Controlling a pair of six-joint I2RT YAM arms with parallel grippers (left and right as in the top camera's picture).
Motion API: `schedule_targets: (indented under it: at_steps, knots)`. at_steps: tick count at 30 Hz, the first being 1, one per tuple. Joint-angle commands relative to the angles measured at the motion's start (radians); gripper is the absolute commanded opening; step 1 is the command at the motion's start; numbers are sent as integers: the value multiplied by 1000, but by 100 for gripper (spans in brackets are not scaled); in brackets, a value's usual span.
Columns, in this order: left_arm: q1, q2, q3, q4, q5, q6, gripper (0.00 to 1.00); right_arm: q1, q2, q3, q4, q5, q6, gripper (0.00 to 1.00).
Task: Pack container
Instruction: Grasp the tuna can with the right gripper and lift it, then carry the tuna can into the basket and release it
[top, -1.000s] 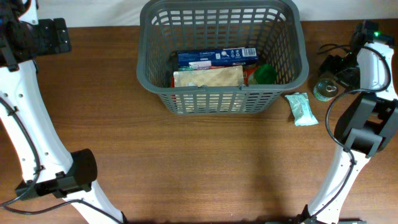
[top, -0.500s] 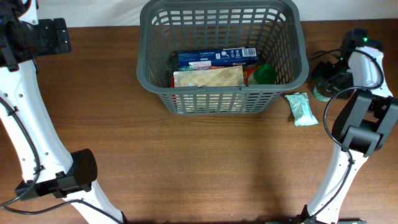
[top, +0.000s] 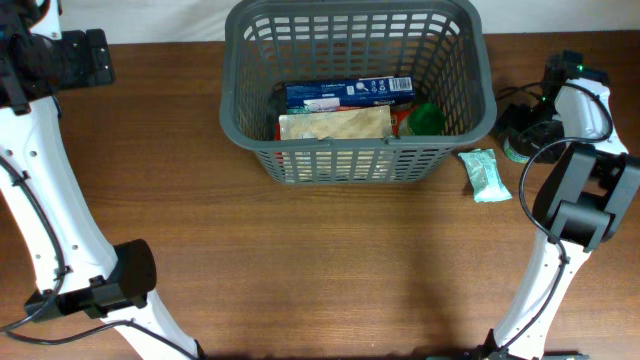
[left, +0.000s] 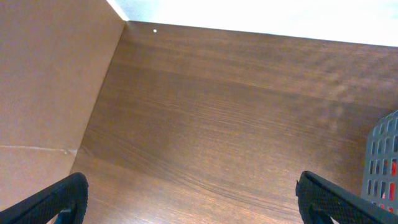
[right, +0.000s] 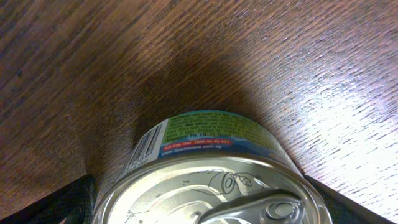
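Your right claw (right: 199, 210) stands spread around one round metal tin (right: 199, 134) with a green-blue label; your left claw (left: 193, 202) gapes with nothing in it. One pale green packet (top: 484, 174) lies between the tin and the one dark grey lattice plastic basket (top: 358, 160), which sits at the far middle of the brown wooden surface (top: 350, 270).

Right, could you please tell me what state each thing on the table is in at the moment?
container, upright, open-topped, partly filled.
blue box, lying inside the container.
tan pouch, lying inside the container.
can, upright on the table, lid sealed, pull tab flat.
green packet, flat on the table, outside the container.
right hand, open, straddling the can.
left hand, open, empty.
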Motion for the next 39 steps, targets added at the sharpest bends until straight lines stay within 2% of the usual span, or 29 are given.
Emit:
schedule_targets:
  at_steps: [1, 15, 22, 28, 39]
  knots:
    - [5, 4, -4, -1, 11, -10, 99, -3, 16, -21, 23, 8, 5, 97]
    - [5, 4, -4, -1, 11, -10, 99, -3, 16, -21, 36, 8, 5, 97]
    - [5, 4, -4, -1, 11, -10, 99, -3, 16, -21, 19, 8, 5, 66]
    - [5, 4, -4, -1, 11, -10, 99, -7, 2, -11, -15, 8, 6, 61]
    - [5, 4, -4, -1, 11, -10, 99, -76, -172, 150, -121, -57, 5, 61]
